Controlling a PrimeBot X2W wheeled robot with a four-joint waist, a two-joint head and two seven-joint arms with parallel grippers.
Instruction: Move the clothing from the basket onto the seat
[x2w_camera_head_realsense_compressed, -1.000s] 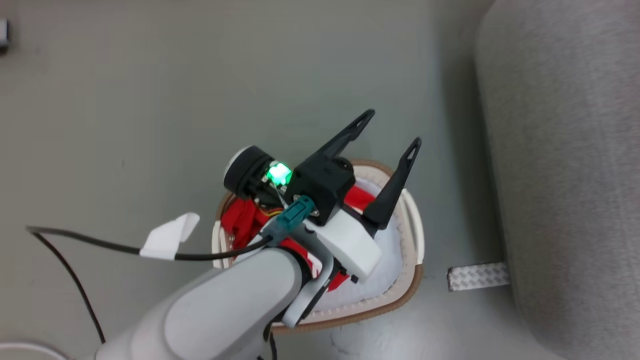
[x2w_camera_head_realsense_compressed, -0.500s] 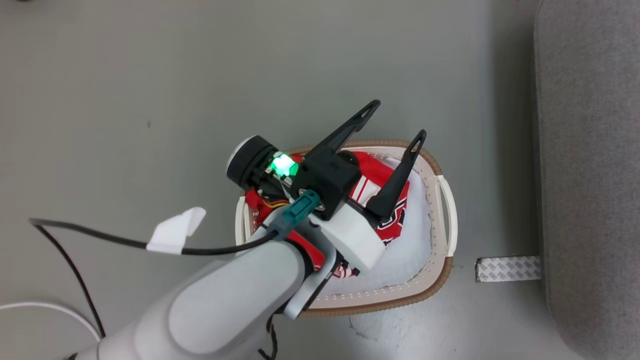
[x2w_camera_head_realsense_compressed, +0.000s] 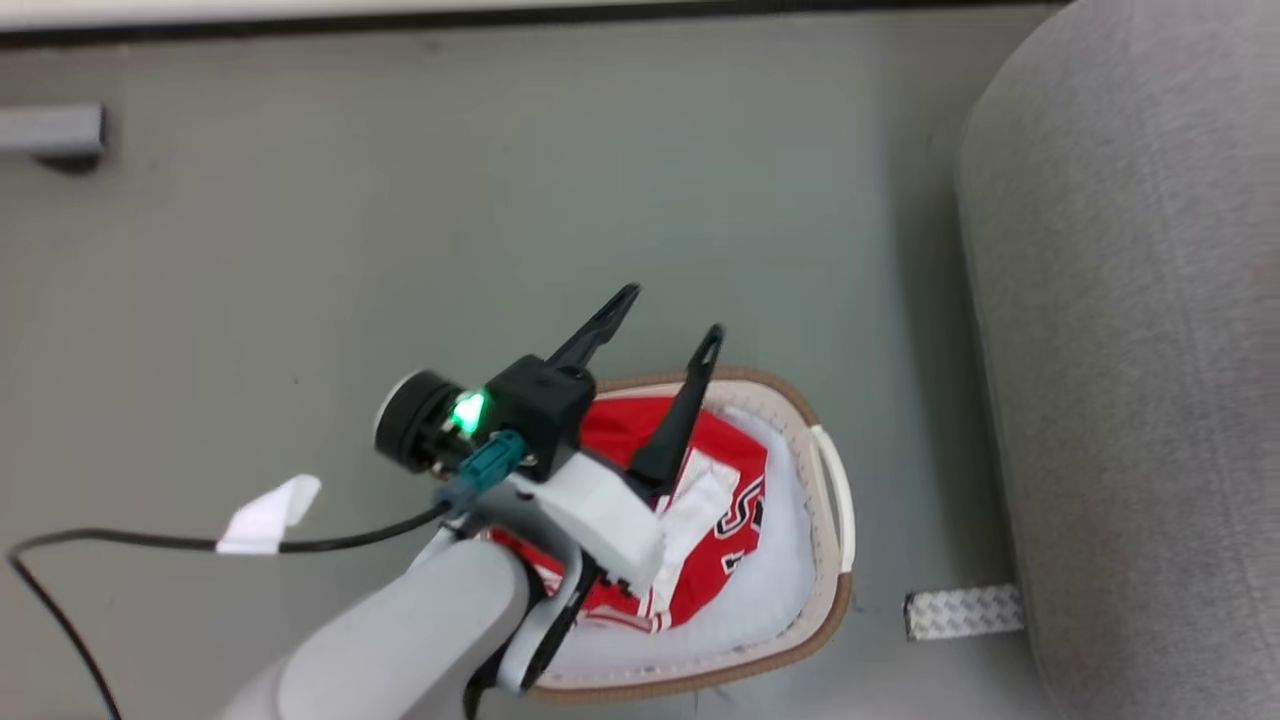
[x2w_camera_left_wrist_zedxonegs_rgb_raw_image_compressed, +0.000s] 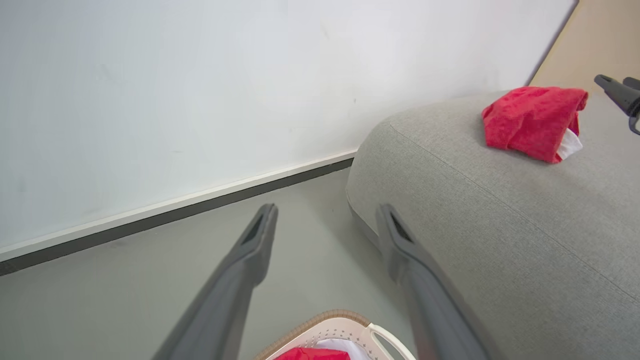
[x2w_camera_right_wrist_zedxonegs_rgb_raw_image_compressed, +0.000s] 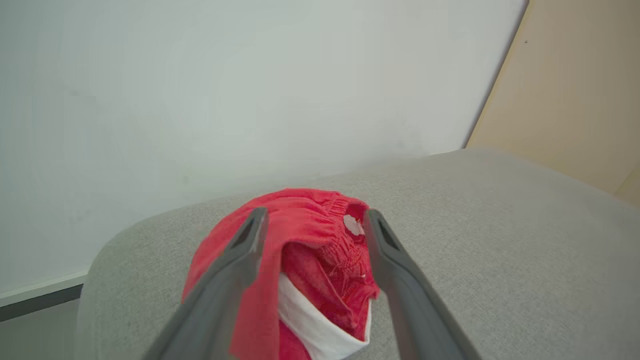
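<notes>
A red jersey (x2w_camera_head_realsense_compressed: 725, 500) is lying in the basket (x2w_camera_head_realsense_compressed: 800, 620) on the floor (x2w_camera_head_realsense_compressed: 400, 220), near the seat (x2w_camera_head_realsense_compressed: 1130, 350). The left hand (x2w_camera_head_realsense_compressed: 671, 310) is hovering over it, fingers spread and grasping nothing. A second red garment (x2w_camera_left_wrist_zedxonegs_rgb_raw_image_compressed: 530, 122) is resting bunched on top of the seat, and the right hand (x2w_camera_right_wrist_zedxonegs_rgb_raw_image_compressed: 316, 214) is pointing at it, released, with fingers wide apart and not pinching the cloth.

A strip of silvery patterned tape (x2w_camera_head_realsense_compressed: 962, 612) lies on the smooth grey-green floor (x2w_camera_head_realsense_compressed: 300, 250); a plain white wall (x2w_camera_left_wrist_zedxonegs_rgb_raw_image_compressed: 200, 90) with dark baseboard (x2w_camera_left_wrist_zedxonegs_rgb_raw_image_compressed: 175, 215) rises behind.
</notes>
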